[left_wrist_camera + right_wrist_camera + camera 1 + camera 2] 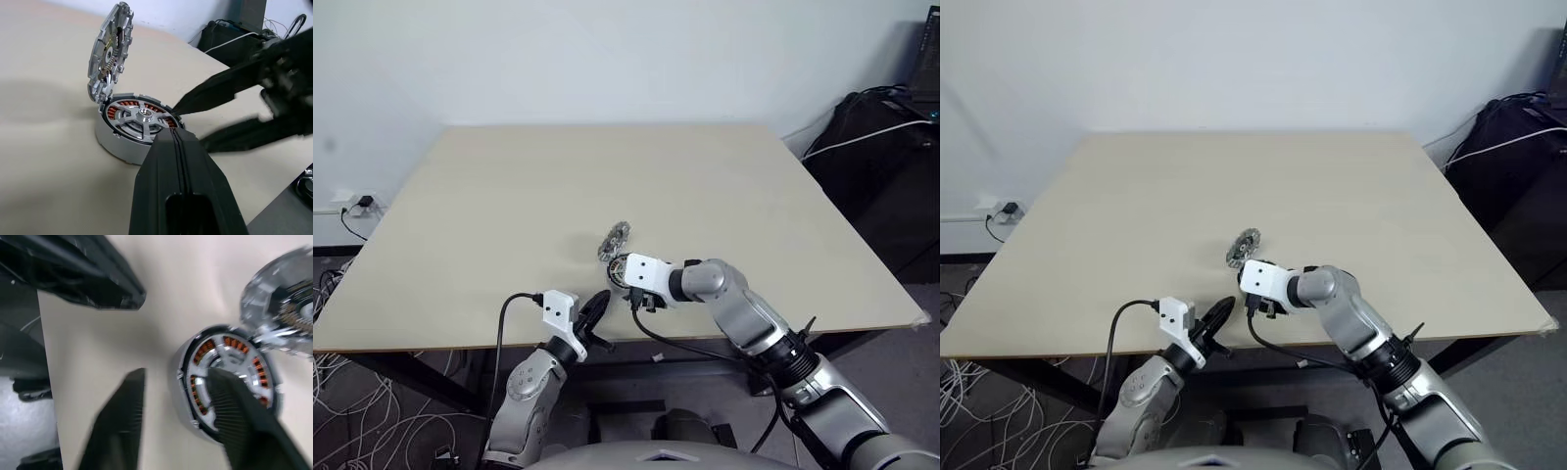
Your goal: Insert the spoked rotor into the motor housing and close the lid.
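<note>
Where the beige worktop nears its front edge, the motor housing is seen with the spoked rotor seated inside and the hinged lid raised upright. The right gripper is held beside it, jaws spread. The left gripper is pressed together, empty.

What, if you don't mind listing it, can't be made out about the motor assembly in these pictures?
- Motor housing in the head views: partly covered by the right gripper, and too small for detail.
- Spoked rotor in the right wrist view: a finger crosses it, so full seating is unclear.
- Lid: blurred and cut by the edge.
</note>
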`<state>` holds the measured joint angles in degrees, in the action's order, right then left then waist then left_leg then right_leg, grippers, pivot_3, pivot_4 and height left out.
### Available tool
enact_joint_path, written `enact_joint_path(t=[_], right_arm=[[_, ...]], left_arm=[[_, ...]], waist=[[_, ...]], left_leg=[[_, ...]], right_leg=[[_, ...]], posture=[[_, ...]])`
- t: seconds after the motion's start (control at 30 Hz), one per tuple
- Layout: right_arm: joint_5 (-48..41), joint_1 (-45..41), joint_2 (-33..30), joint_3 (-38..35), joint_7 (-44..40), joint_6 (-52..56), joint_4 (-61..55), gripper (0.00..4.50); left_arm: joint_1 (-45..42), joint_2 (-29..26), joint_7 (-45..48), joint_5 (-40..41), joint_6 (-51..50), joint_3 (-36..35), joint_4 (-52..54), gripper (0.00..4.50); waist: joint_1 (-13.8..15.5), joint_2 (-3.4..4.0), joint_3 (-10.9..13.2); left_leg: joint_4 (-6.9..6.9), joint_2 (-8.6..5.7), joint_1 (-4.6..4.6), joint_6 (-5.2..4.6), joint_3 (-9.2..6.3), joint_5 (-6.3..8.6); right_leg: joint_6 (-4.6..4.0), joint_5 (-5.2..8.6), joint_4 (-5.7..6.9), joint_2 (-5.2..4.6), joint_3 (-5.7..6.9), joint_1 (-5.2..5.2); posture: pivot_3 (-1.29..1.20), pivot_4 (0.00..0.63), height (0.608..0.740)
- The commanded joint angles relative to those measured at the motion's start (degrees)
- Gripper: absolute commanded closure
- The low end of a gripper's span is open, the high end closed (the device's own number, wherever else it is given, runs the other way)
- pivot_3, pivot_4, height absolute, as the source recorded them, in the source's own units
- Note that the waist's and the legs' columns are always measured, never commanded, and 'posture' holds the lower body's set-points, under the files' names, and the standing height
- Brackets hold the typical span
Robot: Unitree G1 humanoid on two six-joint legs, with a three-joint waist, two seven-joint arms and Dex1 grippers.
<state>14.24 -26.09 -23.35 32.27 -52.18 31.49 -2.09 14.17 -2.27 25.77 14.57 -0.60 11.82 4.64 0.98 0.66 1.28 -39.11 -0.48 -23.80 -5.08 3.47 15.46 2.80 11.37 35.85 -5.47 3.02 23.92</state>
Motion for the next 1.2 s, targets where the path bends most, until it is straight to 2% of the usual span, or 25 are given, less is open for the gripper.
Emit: enact_joint_path(t=[0.03,0.4,0.73,0.83,1.07,1.2], right_arm=[[0.11,-3.13,0.17,1.55,-2.13,-1.89,3.09,1.76],[1.10,-10.79,2.61,4.21,-5.10,-6.34,17.28,1.76],[2.41,-11.23,1.60,4.98,-7.72,-6.18,19.11,1.76],[2.60,-11.46,1.63,4.85,-7.88,-5.79,19.40,2.35],[2.86,-11.49,2.14,4.50,-7.69,-5.44,19.46,4.49],[2.89,-11.26,2.30,4.27,-7.43,-5.21,19.44,4.49]], left_arm=[[-0.85,0.52,0.54,0.34,1.52,0.25,0.23,4.50],[0.04,1.20,0.01,0.09,3.05,0.05,-0.41,4.50],[1.96,1.69,-1.73,-0.42,2.03,1.87,3.64,4.50],[2.28,1.69,-2.51,-0.43,1.08,2.49,5.29,4.50],[2.34,1.38,-3.71,-0.18,-0.60,2.98,7.36,4.50],[1.83,1.39,-4.03,-0.08,-1.35,2.88,7.65,4.50]], waist=[[-0.03,0.00,0.00],[-0.15,0.01,0.00],[-0.09,0.04,-0.02],[-0.06,0.04,-0.02],[-0.04,0.07,-0.04],[-0.18,0.09,-0.05]], left_leg=[[0.00,0.00,0.00,0.00,0.00,0.00],[-0.01,0.00,0.02,0.00,-0.01,0.00],[-0.01,0.00,0.07,0.00,-0.01,0.00],[-0.01,-0.01,0.06,0.00,0.00,0.00],[0.03,-0.01,0.05,0.01,-0.02,0.00],[0.02,-0.01,0.07,0.01,-0.01,0.00]], right_leg=[[0.00,0.00,0.00,0.01,0.01,-0.01],[-0.01,-0.01,0.01,0.08,0.00,-0.03],[-0.01,-0.01,0.05,-0.02,-0.02,-0.05],[-0.01,-0.01,0.04,-0.04,-0.03,-0.05],[-0.02,0.00,0.01,-0.03,-0.01,-0.03],[-0.01,-0.01,0.02,-0.03,-0.02,-0.05]], posture=[[0.00,0.000,0.740],[0.00,0.000,0.740],[0.00,0.000,0.740],[0.00,0.000,0.740],[0.00,0.000,0.740],[0.00,0.000,0.740]])
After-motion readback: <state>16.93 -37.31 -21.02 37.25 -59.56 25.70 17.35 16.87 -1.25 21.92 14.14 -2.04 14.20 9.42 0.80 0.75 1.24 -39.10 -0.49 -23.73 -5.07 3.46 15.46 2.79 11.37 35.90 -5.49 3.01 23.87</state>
